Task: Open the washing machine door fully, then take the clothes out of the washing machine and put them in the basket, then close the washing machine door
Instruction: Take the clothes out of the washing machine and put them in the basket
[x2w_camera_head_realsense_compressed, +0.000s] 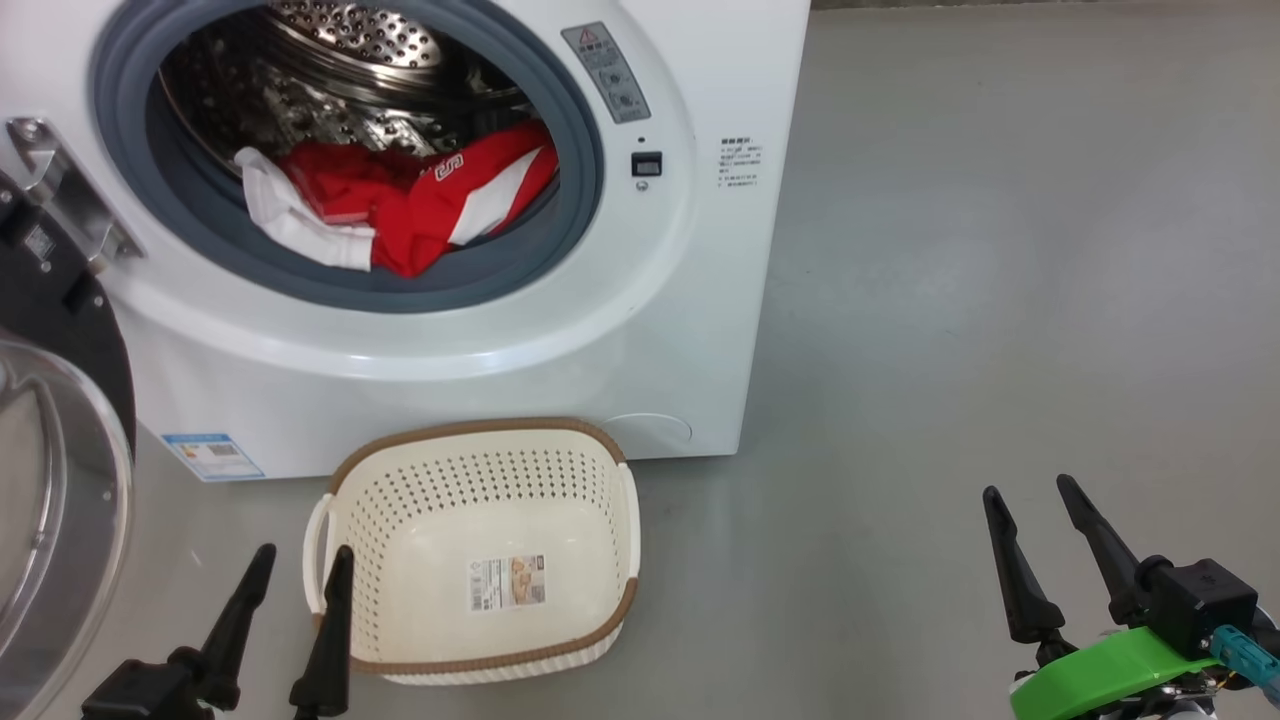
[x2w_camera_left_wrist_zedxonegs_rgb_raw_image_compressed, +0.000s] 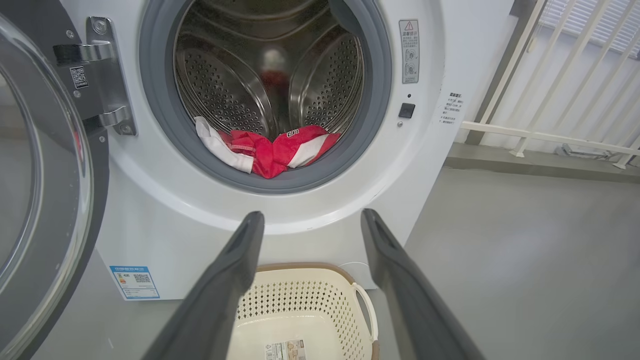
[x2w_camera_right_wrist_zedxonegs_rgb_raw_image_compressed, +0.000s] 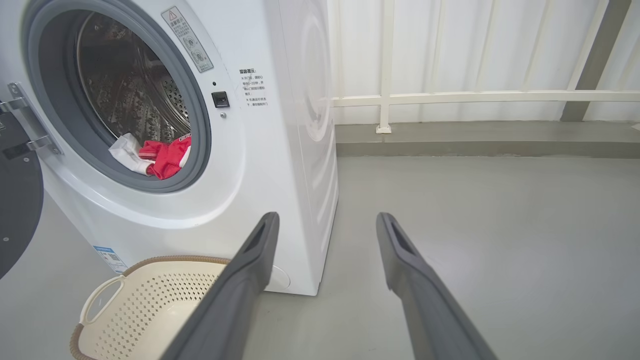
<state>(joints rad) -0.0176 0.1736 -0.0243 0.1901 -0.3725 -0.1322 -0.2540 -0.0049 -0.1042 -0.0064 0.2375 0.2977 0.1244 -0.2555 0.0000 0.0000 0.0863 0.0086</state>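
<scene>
I see a smooth grey floor (x2w_camera_head_realsense_compressed: 1000, 250), evenly lit. At the far right a low grey kerb (x2w_camera_right_wrist_zedxonegs_rgb_raw_image_compressed: 475, 147) carries a white railing (x2w_camera_right_wrist_zedxonegs_rgb_raw_image_compressed: 480, 96), with a pale panelled wall (x2w_camera_right_wrist_zedxonegs_rgb_raw_image_compressed: 450, 45) behind and a dark slanted post (x2w_camera_right_wrist_zedxonegs_rgb_raw_image_compressed: 595, 55).

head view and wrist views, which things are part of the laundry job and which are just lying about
Part of the job: washing machine door, clothes, washing machine, basket.

Just there: white railing, grey floor.
</scene>
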